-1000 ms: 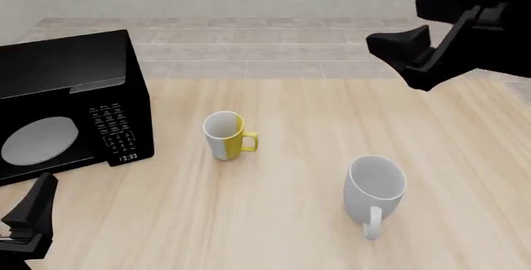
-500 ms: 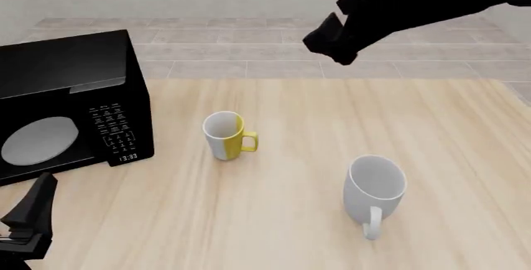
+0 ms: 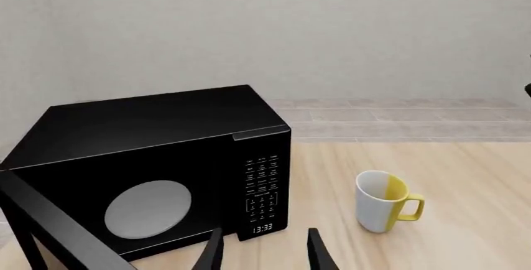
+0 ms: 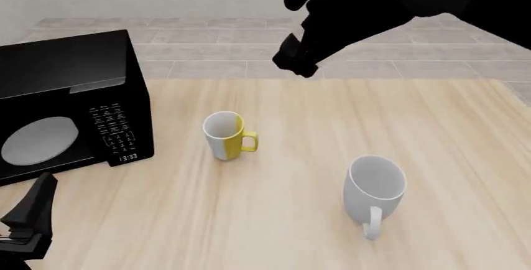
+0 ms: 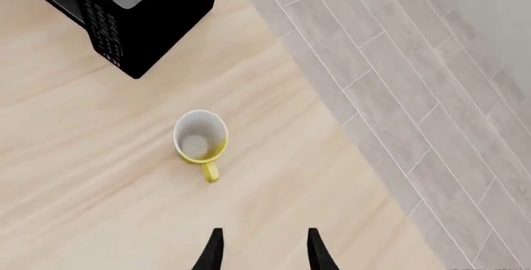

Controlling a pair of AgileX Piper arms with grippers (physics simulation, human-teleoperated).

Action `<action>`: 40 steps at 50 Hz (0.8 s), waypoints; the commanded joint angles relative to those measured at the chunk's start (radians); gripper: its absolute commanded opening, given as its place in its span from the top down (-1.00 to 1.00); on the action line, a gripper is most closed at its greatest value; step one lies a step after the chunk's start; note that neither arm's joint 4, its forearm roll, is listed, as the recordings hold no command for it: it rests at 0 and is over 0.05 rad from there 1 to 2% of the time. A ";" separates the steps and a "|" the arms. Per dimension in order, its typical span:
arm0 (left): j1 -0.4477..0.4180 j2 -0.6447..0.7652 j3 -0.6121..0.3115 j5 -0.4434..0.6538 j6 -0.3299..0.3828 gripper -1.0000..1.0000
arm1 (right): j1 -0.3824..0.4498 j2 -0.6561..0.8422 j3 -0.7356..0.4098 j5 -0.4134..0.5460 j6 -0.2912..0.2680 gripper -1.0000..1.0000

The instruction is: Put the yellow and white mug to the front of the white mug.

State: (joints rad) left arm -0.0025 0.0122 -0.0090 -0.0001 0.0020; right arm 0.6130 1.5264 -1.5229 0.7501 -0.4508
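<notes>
The yellow and white mug [image 4: 226,135] stands upright mid-table, its yellow handle pointing right; it also shows in the left wrist view [image 3: 382,201] and from above in the right wrist view [image 5: 200,140]. The white mug [image 4: 375,188] stands upright nearer and to the right, handle toward the front edge. My right gripper [image 4: 295,62] hangs high over the table's far edge, behind the yellow and white mug, open and empty [image 5: 263,251]. My left gripper [image 4: 30,219] rests low at the front left corner, open with nothing in it [image 3: 263,254].
A black microwave [image 4: 66,105] with its door open fills the left side of the table, close to the left of the yellow and white mug. Beyond the table's far edge lies a tiled floor [image 4: 207,46].
My right arm has swung left across the back of the scene, from the far right to above the table's far middle. The mugs and the left gripper have not moved.
</notes>
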 commanded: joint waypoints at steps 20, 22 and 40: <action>0.002 0.000 0.001 -0.001 0.000 -1.00 | 0.002 0.168 -0.029 -0.035 -0.017 -1.00; 0.002 0.000 0.001 -0.001 0.000 -1.00 | 0.004 0.178 -0.028 -0.039 -0.017 -1.00; 0.002 0.000 0.001 -0.001 0.000 -1.00 | 0.016 0.262 0.009 -0.103 -0.016 -1.00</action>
State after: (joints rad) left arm -0.0025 0.0121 -0.0090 0.0000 0.0021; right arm 0.6237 1.7294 -1.5263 0.6867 -0.4678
